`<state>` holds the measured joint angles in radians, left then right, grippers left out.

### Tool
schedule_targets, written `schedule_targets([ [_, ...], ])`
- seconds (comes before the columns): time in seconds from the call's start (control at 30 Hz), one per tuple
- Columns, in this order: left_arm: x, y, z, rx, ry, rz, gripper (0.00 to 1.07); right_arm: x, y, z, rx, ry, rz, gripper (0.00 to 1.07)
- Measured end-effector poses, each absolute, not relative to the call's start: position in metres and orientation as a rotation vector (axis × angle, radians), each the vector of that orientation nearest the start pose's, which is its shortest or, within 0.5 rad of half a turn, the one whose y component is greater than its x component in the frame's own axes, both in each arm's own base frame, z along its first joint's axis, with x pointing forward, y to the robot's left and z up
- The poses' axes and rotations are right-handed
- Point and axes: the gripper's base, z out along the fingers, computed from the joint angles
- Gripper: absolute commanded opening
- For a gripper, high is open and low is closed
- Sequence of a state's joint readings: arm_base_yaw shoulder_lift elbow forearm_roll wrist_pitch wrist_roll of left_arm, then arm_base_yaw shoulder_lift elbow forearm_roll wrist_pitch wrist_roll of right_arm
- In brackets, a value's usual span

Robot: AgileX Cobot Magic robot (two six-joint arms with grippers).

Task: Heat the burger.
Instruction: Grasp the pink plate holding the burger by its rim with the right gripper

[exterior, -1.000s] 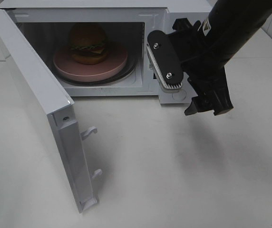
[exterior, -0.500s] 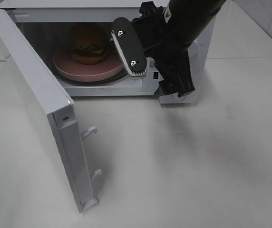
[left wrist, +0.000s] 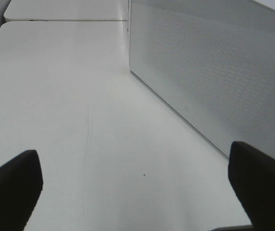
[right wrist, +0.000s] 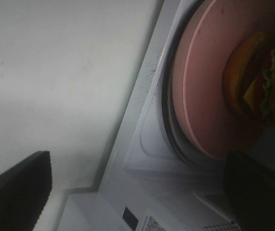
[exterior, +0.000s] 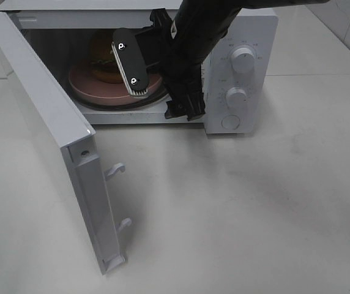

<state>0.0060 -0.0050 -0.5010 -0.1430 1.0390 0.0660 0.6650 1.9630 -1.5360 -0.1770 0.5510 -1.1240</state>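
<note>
Hovering wide open and empty at the microwave (exterior: 242,73) mouth, the right hand (exterior: 153,79) has the burger (exterior: 104,61) just beyond it, deeper inside on the pink plate (exterior: 95,92). The left hand (left wrist: 132,185), also spread and empty, sits behind the open door (exterior: 52,135), farther off.

Right gripper (exterior: 153,73) and its arm cover right part of burger (exterior: 103,60) and pink plate (exterior: 89,84) inside microwave (exterior: 248,37) in high view. Microwave top cut by frame edge. Dial labels beside 2 knobs (exterior: 243,60) too small to read. Right wrist view: burger cropped at frame edge, dim. Left wrist view: only 2 left gripper (left wrist: 137,192) fingertips (left wrist: 12,185) visible, cropped.
</note>
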Motion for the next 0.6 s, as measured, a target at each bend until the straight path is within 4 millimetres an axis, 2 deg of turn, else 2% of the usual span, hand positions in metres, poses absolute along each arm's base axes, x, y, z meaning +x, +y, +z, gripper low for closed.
schedule_targets([
  [0.27, -0.005, -0.011, 0.280, 0.066, 2.010, -0.124, 1.03, 0.375, 0.283, 0.218, -2.019, 1.438, -0.373, 0.90],
  [0.6, -0.005, -0.011, 0.280, 0.066, 2.010, -0.124, 1.03, 0.397, 0.301, 0.185, -2.033, 1.451, -0.363, 0.88],
])
